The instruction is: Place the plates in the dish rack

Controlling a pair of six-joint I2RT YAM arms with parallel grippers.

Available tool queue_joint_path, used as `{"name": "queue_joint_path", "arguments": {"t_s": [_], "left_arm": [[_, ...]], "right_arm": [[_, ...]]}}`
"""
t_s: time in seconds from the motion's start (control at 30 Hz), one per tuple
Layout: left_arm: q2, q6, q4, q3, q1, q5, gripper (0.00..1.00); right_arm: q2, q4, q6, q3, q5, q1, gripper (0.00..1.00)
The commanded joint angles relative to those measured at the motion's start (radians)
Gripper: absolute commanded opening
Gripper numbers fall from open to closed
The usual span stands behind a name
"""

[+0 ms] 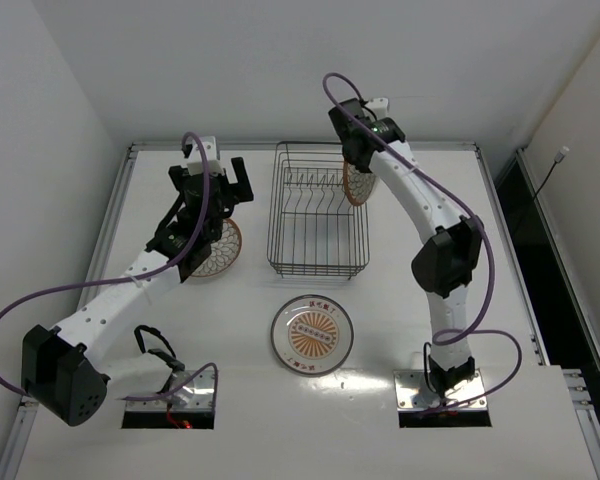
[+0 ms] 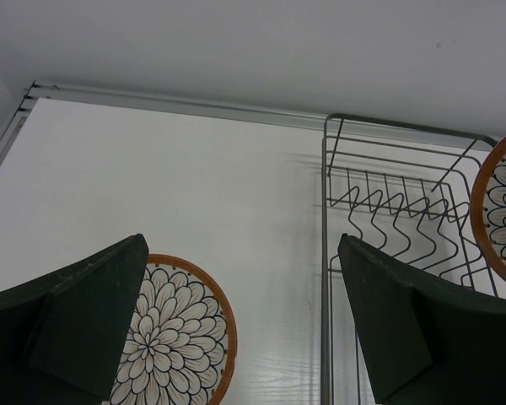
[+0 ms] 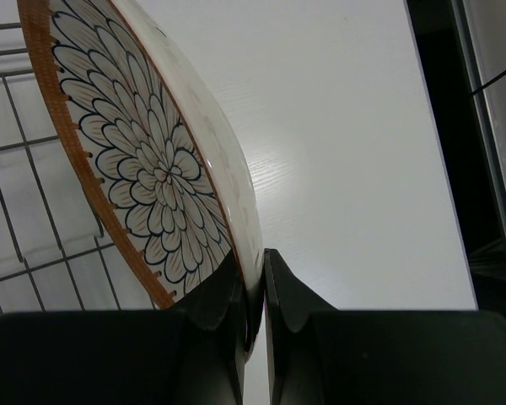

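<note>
On the white table [image 1: 500, 260], your right gripper [image 3: 255, 291] pinches an orange-rimmed plate [image 3: 143, 160] upright over the far right corner of the dish rack [image 1: 318, 268]. Lower it straight; it's seemingly not yet between prongs. Your left gripper [image 2: 243, 253] hangs wide open above a second plate [image 2: 181, 337].

**White table, one rack, two plates lying flat**

The table [image 1: 460, 200] is white, with a metal rail along its far and side edges. The rack [image 1: 318, 268] stands at far centre. A petal plate [image 1: 225, 252] lies flat just left of the rack, not touching it. A sunburst plate [image 1: 313, 334] lies flat in front of the rack's near edge, apart from both.
</note>
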Motion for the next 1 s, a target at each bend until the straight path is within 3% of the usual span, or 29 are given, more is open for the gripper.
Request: {"name": "queue_joint_path", "arguments": {"t_s": [0.0,0.3,0.97], "left_arm": [[-0.028,-0.005,0.05,-0.001,-0.006,-0.013,0.95],[-0.038,-0.005,0.04,-0.001,-0.006,-0.013,0.95],[-0.038,-0.014,0.04,-0.01,-0.006,-0.013,0.95]], "right_arm": [[-0.019,0.065,0.051,0.069,0.186,0.051,0.0],[0.022,0.016,0.103,0.128,0.318,0.108,0.0],[0.013,0.06,0.062,0.155,0.344,0.108,0.0]]}}
